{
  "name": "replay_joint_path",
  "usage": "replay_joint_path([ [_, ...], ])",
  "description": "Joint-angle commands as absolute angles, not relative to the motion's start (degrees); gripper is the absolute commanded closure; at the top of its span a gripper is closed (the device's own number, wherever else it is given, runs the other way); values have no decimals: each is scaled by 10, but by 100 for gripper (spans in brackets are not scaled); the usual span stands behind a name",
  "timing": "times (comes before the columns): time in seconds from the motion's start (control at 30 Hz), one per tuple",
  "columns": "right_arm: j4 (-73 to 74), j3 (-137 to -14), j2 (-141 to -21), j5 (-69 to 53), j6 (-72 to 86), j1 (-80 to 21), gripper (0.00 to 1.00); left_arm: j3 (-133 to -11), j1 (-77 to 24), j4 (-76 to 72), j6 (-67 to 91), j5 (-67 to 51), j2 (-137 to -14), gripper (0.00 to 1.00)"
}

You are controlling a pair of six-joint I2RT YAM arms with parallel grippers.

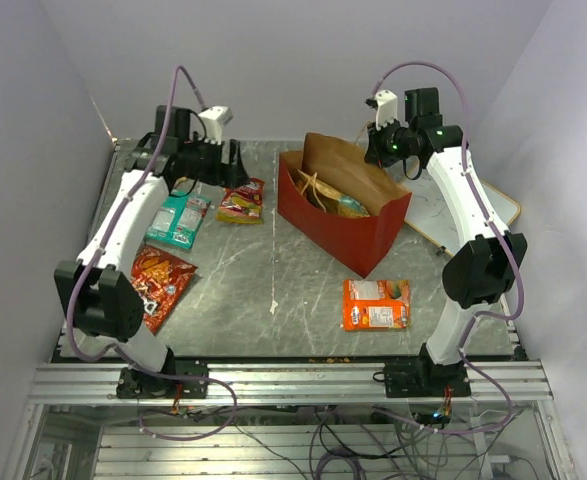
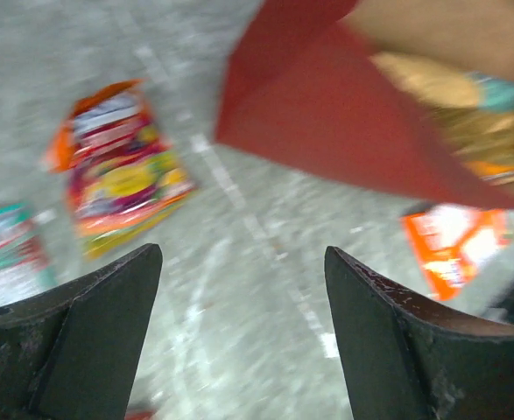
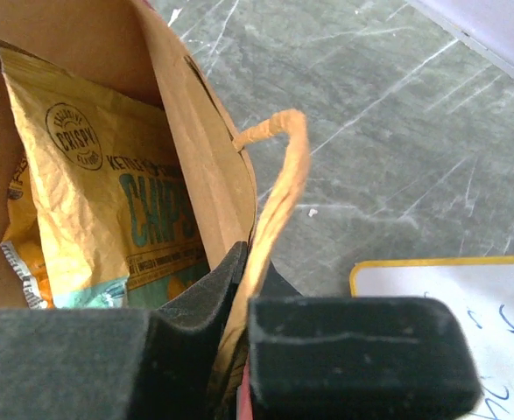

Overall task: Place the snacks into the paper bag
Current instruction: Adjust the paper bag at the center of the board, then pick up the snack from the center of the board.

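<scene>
Right jaws clamp shut on the paper bag's handle, steadying it (a gold chip bag (image 3: 108,201) lies inside), while left jaws hover spread and empty left of the bag, above a red-and-yellow packet (image 2: 121,171), likely the next pickup, needing a descent and grip.

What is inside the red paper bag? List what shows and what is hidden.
Inside the paper bag a gold kettle chips bag stands against the brown wall. The bag's floor and anything beneath that packet are covered.

Red paper bag (image 1: 348,235) stands open, gold chip bag (image 3: 108,192) inside; four packets (image 1: 376,303) lie nearby.
</scene>
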State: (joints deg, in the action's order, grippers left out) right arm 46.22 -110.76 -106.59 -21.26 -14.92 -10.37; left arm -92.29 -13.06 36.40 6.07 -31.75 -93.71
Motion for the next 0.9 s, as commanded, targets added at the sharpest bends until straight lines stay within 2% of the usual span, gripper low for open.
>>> replay_joint_path([
  [0.0,443,-1086,-1031,-227,-133,-106,100,-879,-83,446,-132,-141,-883,14],
  [0.13,431,-1068,-1014,-240,-123,-105,100,-779,-25,470,-219,-79,-831,14],
  [0.4,414,-1041,-994,-270,-111,-106,100,-649,155,518,-329,-93,-799,15],
  [0.63,413,-1039,-989,-275,-110,-105,100,-621,329,538,-415,-163,-864,17],
  [0.87,416,-1037,-988,-276,-108,-106,100,-618,368,511,-440,-192,-947,22],
])
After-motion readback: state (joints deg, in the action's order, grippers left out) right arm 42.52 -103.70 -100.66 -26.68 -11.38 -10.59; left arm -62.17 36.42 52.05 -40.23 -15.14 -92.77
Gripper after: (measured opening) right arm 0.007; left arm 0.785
